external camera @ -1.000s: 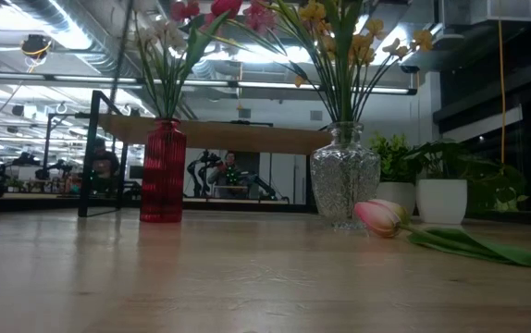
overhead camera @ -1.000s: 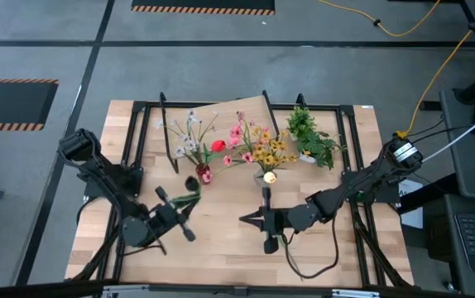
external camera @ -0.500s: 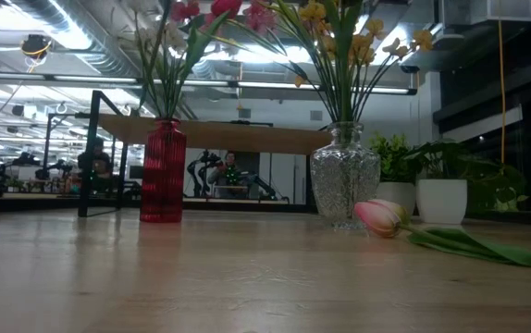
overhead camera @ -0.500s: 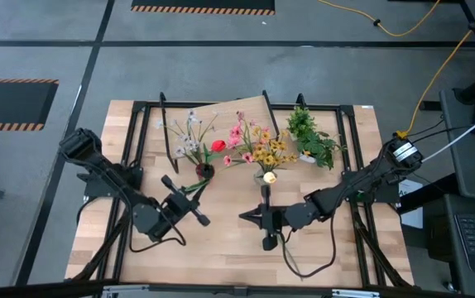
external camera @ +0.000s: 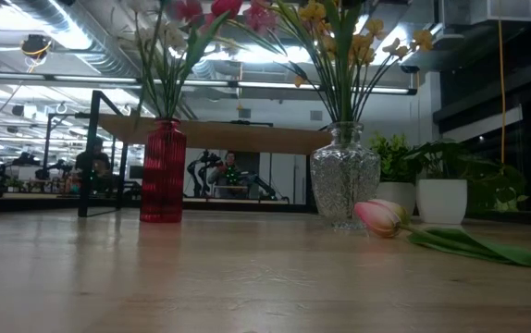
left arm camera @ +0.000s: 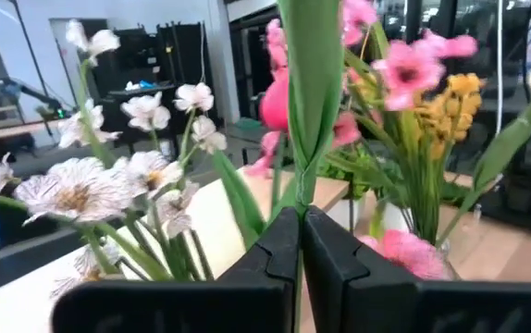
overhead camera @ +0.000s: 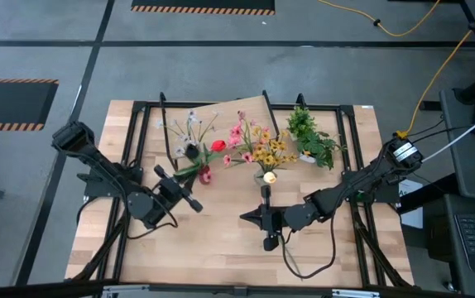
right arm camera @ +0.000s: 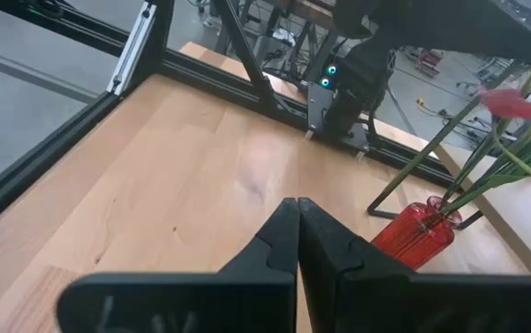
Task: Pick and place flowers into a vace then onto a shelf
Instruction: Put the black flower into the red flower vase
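A ribbed red vase (external camera: 164, 171) holds white daisies (left arm camera: 80, 190). A clear patterned glass vase (external camera: 344, 187) holds yellow flowers (external camera: 363, 42) and pink flowers (left arm camera: 404, 69). A pink tulip (external camera: 381, 217) with green leaves lies on the light-wood table (external camera: 247, 277). The potted plant's pot (external camera: 441, 201) is white.

- Left wrist view: green stem (left arm camera: 307, 111) runs down between the closed jaws and its lower end is hidden; its top is cut off by the frame edge.
- Low view: flower heads (external camera: 247, 14) above both vases are cropped; neither arm shows.
- High view: red vase (overhead camera: 205, 175) mostly covered by leaves.
- Right wrist view: red flower (right arm camera: 511, 102) blurred; vase bottom hidden behind the jaws.
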Available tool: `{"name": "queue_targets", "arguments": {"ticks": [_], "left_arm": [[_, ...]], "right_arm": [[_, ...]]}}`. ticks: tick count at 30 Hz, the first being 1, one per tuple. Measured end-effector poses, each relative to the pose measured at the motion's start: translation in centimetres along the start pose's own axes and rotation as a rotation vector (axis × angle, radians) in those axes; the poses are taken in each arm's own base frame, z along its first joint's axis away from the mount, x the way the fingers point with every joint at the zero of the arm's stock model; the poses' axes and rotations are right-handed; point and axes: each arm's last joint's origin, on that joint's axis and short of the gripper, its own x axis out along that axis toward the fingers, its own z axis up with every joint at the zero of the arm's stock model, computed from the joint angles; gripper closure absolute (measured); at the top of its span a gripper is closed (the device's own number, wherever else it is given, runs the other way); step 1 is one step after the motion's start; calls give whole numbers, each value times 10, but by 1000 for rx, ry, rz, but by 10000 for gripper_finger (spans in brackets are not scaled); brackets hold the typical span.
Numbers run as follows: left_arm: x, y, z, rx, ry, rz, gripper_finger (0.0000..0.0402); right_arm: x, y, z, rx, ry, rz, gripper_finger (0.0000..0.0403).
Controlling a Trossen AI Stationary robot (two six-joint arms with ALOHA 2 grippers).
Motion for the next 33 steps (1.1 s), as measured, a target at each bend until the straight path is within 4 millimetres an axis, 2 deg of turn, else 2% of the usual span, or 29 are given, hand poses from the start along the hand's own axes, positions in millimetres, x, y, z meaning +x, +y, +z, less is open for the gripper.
{"name": "queue_targets", "arguments": {"ticks": [7, 20, 26, 30, 33], "left_arm": [[4, 15, -13, -31, 0, 15, 398], [7, 15, -7, -40, -10, -25, 398], [0, 12, 4, -57, -79, -233, 398], [-7, 10, 16, -51, -203, -424, 398], [-13, 10, 21, -52, -278, -471, 398]], "right_arm": [[0, 0, 0, -1, 0, -1, 396], [5, -9, -2, 4, 13, -25, 396], [5, -11, -5, -1, 31, -25, 396], [5, -10, -6, -6, 40, -23, 396], [5, -10, -6, -5, 40, -23, 396]]}}
